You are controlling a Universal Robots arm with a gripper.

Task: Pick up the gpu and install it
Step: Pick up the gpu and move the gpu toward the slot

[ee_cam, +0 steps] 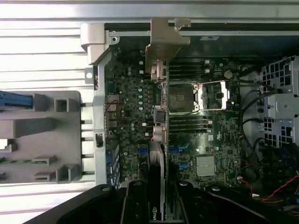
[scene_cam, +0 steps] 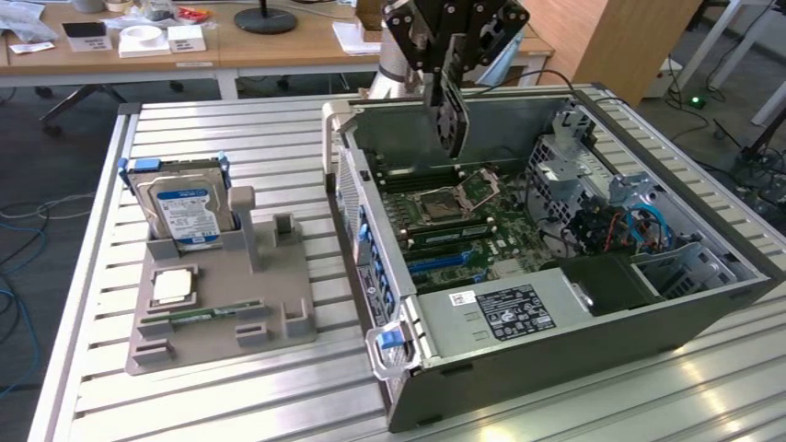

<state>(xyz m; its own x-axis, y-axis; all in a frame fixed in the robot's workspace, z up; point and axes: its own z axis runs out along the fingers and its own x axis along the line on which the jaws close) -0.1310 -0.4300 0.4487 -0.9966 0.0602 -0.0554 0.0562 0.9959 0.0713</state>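
GPU (scene_cam: 452, 124): thin dark card, held upright and edge-on in the air over the far part of the open case. In the wrist view its silver bracket (ee_cam: 166, 42) is the end nearest the case wall.
Gripper (scene_cam: 452, 64): black fingers (ee_cam: 135, 200) pressed onto the card's upper edge, pinching it from both sides.
Motherboard (scene_cam: 455, 230): lies flat in the case under the card, with its CPU socket (scene_cam: 448, 198) open.
Power supply (scene_cam: 516, 308): labelled grey box at the case's near end.
Computer case (scene_cam: 590, 331): lies on its side with the panel off, on the slatted metal table (scene_cam: 246, 138).
Grey holder (scene_cam: 221, 322): well apart, toward the exterior view's left. It carries an upright hard drive (scene_cam: 184, 207), a processor chip (scene_cam: 172, 285) and a green memory stick (scene_cam: 202, 313).
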